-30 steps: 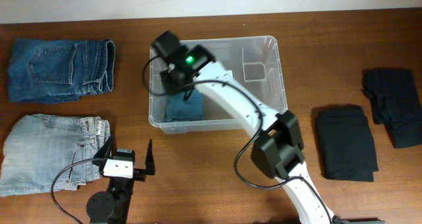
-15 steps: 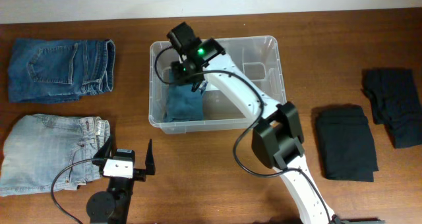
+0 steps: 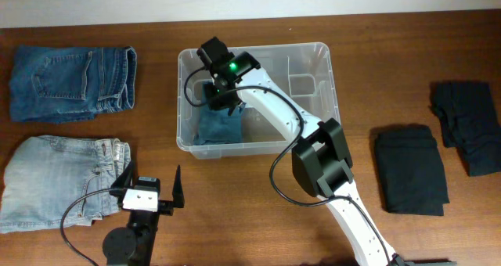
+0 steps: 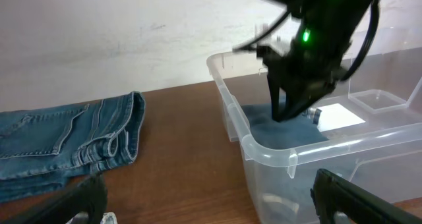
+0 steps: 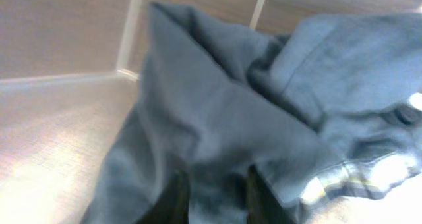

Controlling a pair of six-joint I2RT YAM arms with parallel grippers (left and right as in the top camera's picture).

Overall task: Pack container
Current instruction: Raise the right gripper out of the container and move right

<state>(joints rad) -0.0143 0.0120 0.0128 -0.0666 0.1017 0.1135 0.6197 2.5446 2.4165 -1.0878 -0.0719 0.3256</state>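
Note:
The clear plastic container [image 3: 333, 78] stands at the table's middle; its near corner shows in the left wrist view [image 4: 231, 112]. A folded blue denim garment [image 3: 219, 127] lies in its left half, also seen in the left wrist view [image 4: 283, 128]. My right gripper [image 3: 223, 94] reaches down into the container from above, seen too in the left wrist view [image 4: 290, 112]. In the right wrist view its fingers [image 5: 214, 194] are opening to let go of a fold of the blue garment [image 5: 217, 118]. My left gripper [image 3: 150, 189] is open and empty near the front edge [image 4: 211, 197].
Dark blue jeans [image 3: 70, 82] lie at the back left, also in the left wrist view [image 4: 66, 138]. Light blue jeans [image 3: 59, 180] lie at the front left. Two black folded garments [image 3: 411, 168] [image 3: 468, 125] lie at the right. A small clear box [image 3: 301, 84] sits inside the container.
My right gripper moved slightly to the right and came down a little onto the blue garment. The left arm has not moved.

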